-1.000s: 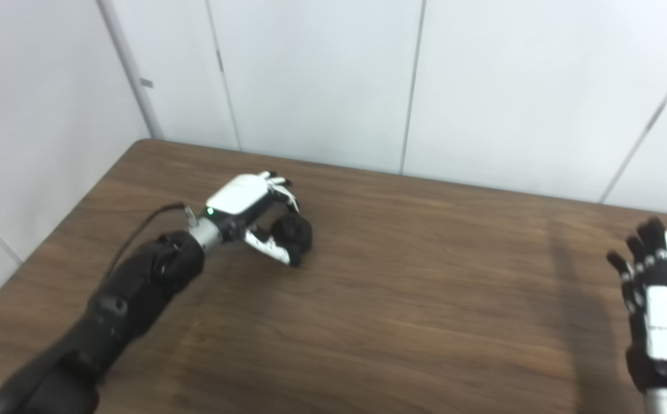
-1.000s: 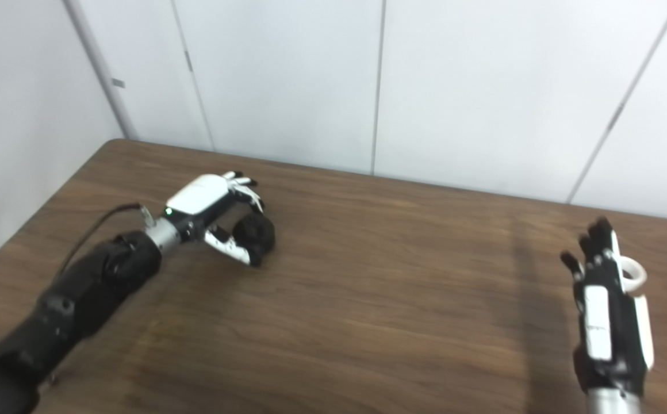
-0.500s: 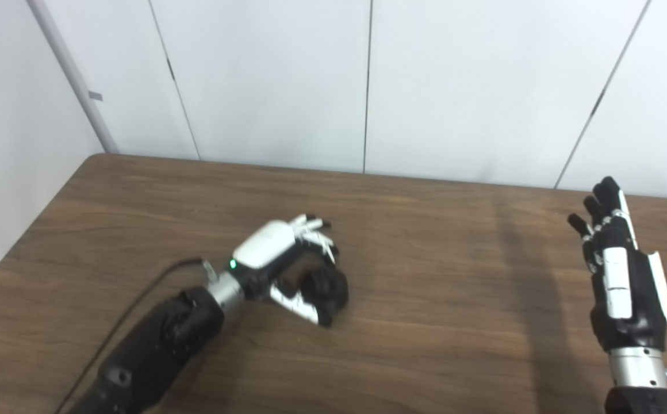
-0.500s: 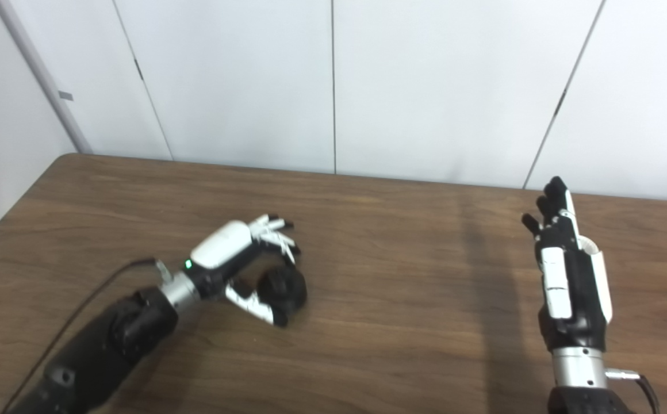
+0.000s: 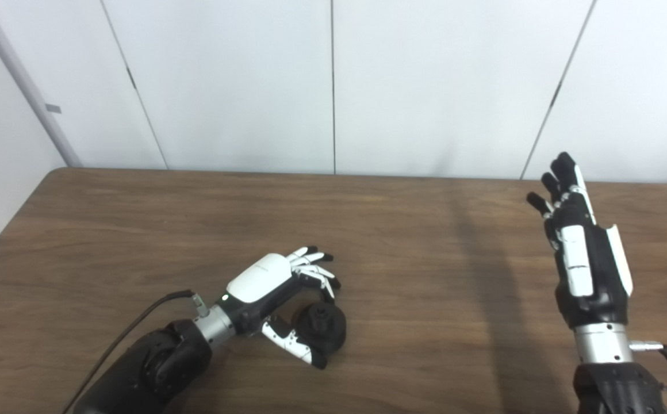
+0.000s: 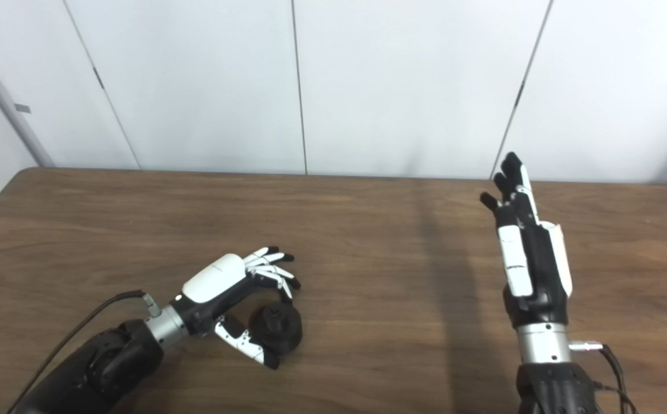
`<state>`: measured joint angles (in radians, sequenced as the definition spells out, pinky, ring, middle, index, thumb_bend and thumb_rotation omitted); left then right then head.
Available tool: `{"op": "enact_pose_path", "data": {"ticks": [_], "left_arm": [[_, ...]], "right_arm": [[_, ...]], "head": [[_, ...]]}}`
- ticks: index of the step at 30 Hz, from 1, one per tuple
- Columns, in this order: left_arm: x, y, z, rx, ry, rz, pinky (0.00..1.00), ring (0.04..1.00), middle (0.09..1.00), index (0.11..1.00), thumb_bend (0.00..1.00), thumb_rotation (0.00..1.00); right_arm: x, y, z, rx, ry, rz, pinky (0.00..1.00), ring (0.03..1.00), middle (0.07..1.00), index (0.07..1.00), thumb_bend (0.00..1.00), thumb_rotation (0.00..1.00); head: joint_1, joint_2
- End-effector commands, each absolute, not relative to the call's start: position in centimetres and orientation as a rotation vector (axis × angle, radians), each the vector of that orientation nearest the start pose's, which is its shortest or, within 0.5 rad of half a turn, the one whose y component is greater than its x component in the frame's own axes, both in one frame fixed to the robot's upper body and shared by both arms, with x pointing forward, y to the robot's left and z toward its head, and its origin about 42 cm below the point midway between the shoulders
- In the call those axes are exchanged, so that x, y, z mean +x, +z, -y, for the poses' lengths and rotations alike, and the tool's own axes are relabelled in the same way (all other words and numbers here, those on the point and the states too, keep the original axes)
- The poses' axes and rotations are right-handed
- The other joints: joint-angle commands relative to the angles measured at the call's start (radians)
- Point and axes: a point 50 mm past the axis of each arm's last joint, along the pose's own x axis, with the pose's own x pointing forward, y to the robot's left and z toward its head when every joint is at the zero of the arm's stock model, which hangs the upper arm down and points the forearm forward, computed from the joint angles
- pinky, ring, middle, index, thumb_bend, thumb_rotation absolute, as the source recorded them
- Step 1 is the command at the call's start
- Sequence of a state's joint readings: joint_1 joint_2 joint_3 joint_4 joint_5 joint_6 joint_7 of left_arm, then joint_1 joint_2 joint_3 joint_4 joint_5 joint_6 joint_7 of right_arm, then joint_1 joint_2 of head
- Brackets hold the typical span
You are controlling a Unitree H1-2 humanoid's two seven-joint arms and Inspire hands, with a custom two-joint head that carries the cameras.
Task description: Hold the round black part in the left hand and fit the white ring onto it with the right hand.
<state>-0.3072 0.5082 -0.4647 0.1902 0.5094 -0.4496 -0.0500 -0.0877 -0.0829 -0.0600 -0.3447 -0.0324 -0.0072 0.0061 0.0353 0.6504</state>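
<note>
The round black part (image 5: 322, 326) is held in my left hand, near the brown table's front left. My left hand (image 5: 279, 287) is cupped around the part. Its fingers (image 6: 271, 265) arch above the part with a fingertip touching it, and its thumb (image 6: 244, 343) lies along the part's near left side. The hand is closed on the part. My right hand (image 5: 583, 253) is raised upright over the table's right side, flat and open, with its back toward the right. The white ring shows in neither view; it may be hidden behind the right hand.
White wall panels (image 5: 333, 86) rise directly behind the table's far edge. The table's left edge (image 5: 6, 230) runs close to the left wall. A black cable (image 5: 132, 322) trails from the left wrist.
The camera has swung, shifting the whole picture. The right hand has come up higher and now hides the white ring. The left hand stays cupped around the black part.
</note>
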Motion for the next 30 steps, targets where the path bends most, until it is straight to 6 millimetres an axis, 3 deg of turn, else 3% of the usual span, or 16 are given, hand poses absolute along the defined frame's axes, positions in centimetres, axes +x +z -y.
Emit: {"op": "enact_pose_path", "data": {"ticks": [1, 17, 30], "left_arm": [[34.6, 14.4, -24.5, 1.048, -0.725, 0.523, 1.0, 0.93, 0.747, 0.48, 0.52, 0.05], [35.1, 13.3, -24.9, 1.086, -0.773, 0.489, 1.0, 0.918, 0.737, 0.48, 0.52, 0.05], [35.7, 13.2, -24.0, 1.066, -0.766, 0.503, 1.0, 0.93, 0.744, 0.481, 0.52, 0.05]], "right_arm": [[29.4, 24.1, 23.5, -0.135, -0.032, 0.541, 0.88, 0.967, 0.989, 0.967, 0.43, 0.94], [28.9, 26.3, 23.6, -0.167, -0.068, 0.568, 0.87, 0.959, 0.976, 0.964, 0.44, 0.93], [28.8, 27.1, 23.6, -0.182, -0.074, 0.571, 0.85, 0.954, 0.976, 0.965, 0.45, 0.92]], "head": [[0.0, 0.002], [-0.039, 0.01], [-0.075, 0.011]]}}
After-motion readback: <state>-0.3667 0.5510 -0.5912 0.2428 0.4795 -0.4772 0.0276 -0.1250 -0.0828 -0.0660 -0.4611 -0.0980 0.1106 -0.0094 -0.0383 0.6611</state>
